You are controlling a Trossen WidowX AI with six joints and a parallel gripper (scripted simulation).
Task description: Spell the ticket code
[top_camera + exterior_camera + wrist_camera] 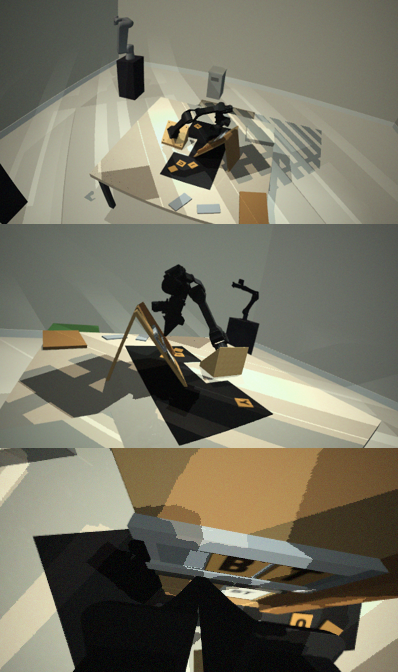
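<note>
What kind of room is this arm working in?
Probably a robotics lab or workshop: a second arm on a black pedestal, a table with a tilted letter board, and bare walls.

Top view: elevated, oblique, whole pale counter [124, 149] in frame from well back. Exterior view: low, side-on to the leaning wooden board [214, 144] [161, 348] [240, 488], nearer. Wrist view: close, over the closed black gripper fingers, facing the board's grey rail [250, 543]. Top and exterior share board, black mat [199, 178] [199, 417] [55, 568] and tan wedge-shaped base [169, 144] [231, 362].
</note>
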